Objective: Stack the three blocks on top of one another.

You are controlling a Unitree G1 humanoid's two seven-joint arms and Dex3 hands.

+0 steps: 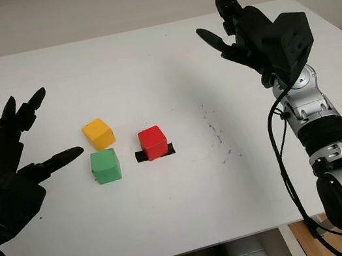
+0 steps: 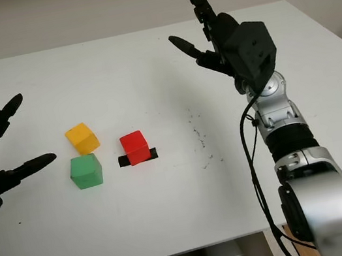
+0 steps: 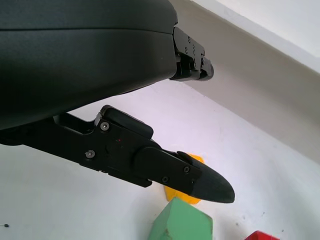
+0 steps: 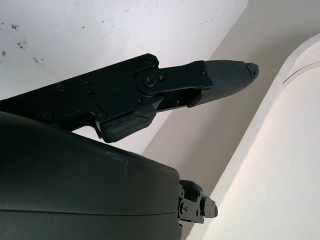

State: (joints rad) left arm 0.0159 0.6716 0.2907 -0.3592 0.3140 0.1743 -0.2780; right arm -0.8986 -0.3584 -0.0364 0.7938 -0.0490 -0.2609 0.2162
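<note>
No block has been lifted yet; the first pick is to be set up.

Three blocks lie apart on the white surface (image 1: 193, 217). The red block (image 1: 153, 142) sits on a strip of black tape (image 1: 169, 149); the green block (image 1: 105, 165) is to its left, and the yellow block (image 1: 98, 133) lies just behind the green, turned a little. The left hand (image 1: 7, 173) is held wide and empty, left of the green block and nearest to it. The right hand (image 1: 243, 29) is raised well behind and right of the red block, also empty. By judgement, the green or yellow block is best taken by the left hand, closed squarely on opposite faces, kept level, and set centred on the red block, without the neighbouring block being nudged.
</note>
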